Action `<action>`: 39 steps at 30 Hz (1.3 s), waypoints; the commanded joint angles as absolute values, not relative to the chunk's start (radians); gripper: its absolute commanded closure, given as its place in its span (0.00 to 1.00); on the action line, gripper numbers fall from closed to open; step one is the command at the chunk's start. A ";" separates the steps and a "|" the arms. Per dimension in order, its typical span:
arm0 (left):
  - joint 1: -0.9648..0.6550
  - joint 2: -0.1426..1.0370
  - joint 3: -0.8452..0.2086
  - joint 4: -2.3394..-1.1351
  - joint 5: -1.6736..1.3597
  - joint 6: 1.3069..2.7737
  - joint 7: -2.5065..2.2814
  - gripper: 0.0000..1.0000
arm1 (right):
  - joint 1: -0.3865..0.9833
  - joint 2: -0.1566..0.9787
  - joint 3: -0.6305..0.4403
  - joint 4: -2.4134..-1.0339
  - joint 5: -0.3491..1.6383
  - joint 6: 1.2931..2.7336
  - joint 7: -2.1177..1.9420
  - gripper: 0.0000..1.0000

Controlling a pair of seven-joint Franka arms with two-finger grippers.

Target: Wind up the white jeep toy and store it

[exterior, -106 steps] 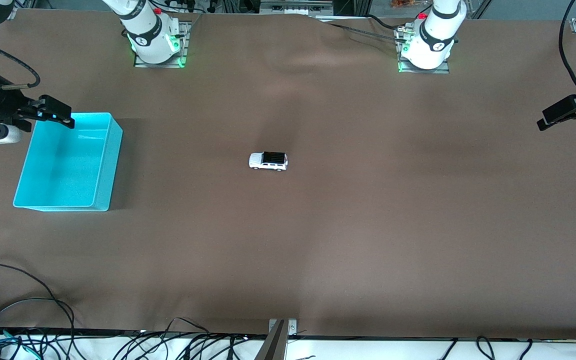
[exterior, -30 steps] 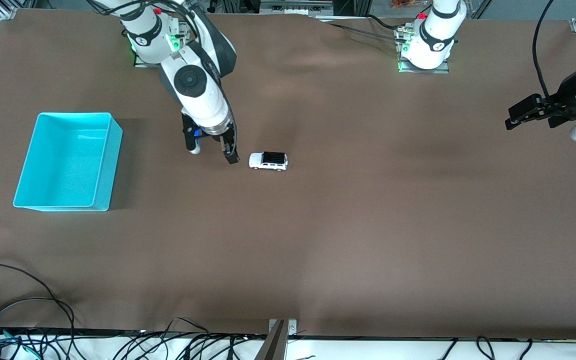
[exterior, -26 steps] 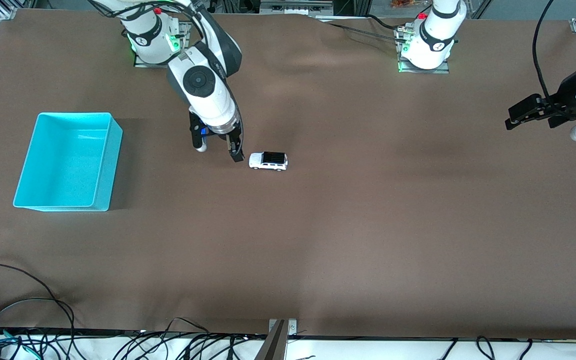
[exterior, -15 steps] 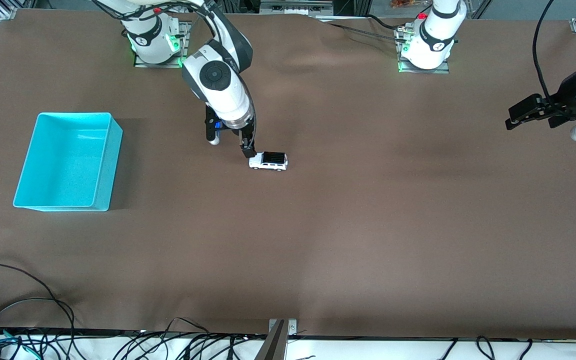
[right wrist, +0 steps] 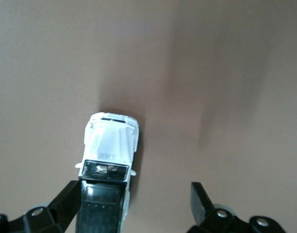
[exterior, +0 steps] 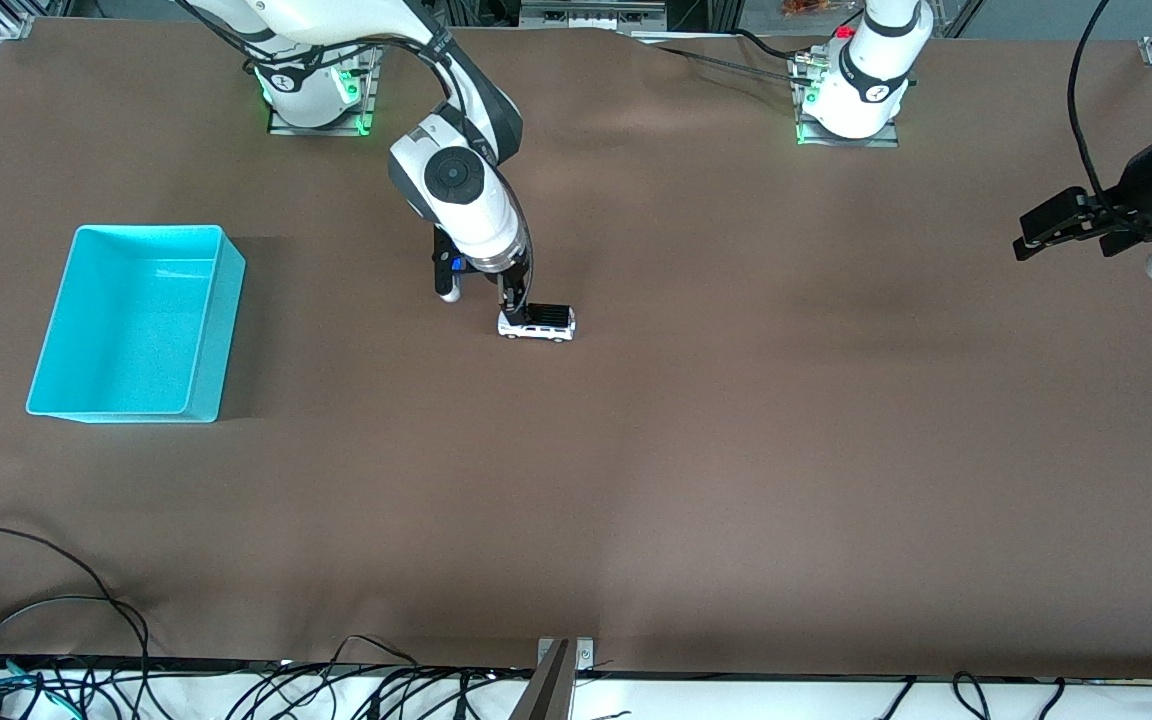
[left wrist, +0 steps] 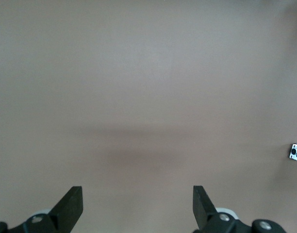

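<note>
Right hand (exterior: pixel 514 296) has come over the white jeep toy (exterior: pixel 536 322), fingers wide apart, holding nothing, so grabbing looks next. Left hand (exterior: pixel 1056 222) waits, also wide apart.

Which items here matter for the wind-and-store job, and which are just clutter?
Job:
- white jeep toy, mid-table
- cyan bin, toward the right arm's end
- right gripper, open, over the jeep
- left gripper, open, waiting at its own end

Lying about:
- black cables along the edge nearest the front camera
</note>
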State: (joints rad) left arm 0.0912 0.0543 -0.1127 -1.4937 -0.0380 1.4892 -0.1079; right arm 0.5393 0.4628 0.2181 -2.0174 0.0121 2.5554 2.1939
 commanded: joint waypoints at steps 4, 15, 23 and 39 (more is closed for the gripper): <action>0.089 0.074 -0.110 -1.457 -0.058 1.477 -0.086 0.00 | 0.587 0.521 0.166 -1.925 0.017 2.554 2.207 0.00; 0.089 0.074 -0.110 -1.456 -0.058 1.477 -0.087 0.00 | 0.604 0.549 0.144 -1.898 0.018 2.554 2.209 0.00; 0.089 0.074 -0.110 -1.456 -0.060 1.477 -0.087 0.00 | 0.620 0.568 0.143 -1.898 0.018 2.556 2.207 0.00; 0.089 0.074 -0.110 -1.450 -0.060 1.477 -0.087 0.00 | 0.638 0.606 0.135 -1.879 0.018 2.571 2.220 0.00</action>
